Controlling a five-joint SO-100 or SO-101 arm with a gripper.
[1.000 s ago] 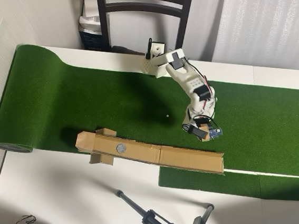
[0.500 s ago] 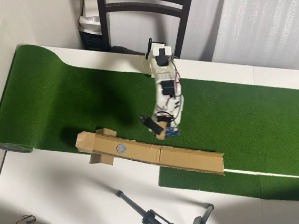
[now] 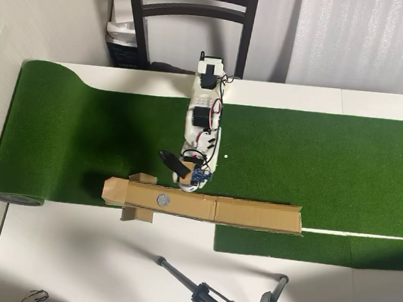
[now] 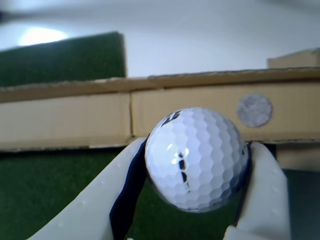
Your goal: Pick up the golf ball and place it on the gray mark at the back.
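A: Where's the small white dimpled golf ball (image 4: 196,159)?

B: Wrist view: clamped in the white two-finger end effector (image 4: 195,172), one pale finger (image 4: 95,210) on its left side, the other on its right. Held above the green turf mat (image 4: 50,185), just in front of the long brown cardboard ramp (image 4: 75,120).

A: Overhead?

B: Can't make the ball out there. End effector (image 3: 185,174) sits at the tip of the white arm (image 3: 202,119), near the ramp's (image 3: 252,214) edge; ball hidden or too small to tell.

A: Gray mark?

B: Flat round gray circle (image 4: 254,110) stuck on the cardboard, up and to the right of the ball in wrist view, apart from it. Overhead it (image 3: 162,199) lies on the ramp, left of the end effector.

A: Which way does the ball point?

B: Sphere, so no long axis. A dark printed line runs roughly vertical on its front, logo bit near top left, partly cut by the curve. Finger bases cropped by the bottom edge.

A: Anything else?

B: Tiny white dot (image 3: 225,155) on turf right of arm. White bench (image 3: 70,252) under it all.
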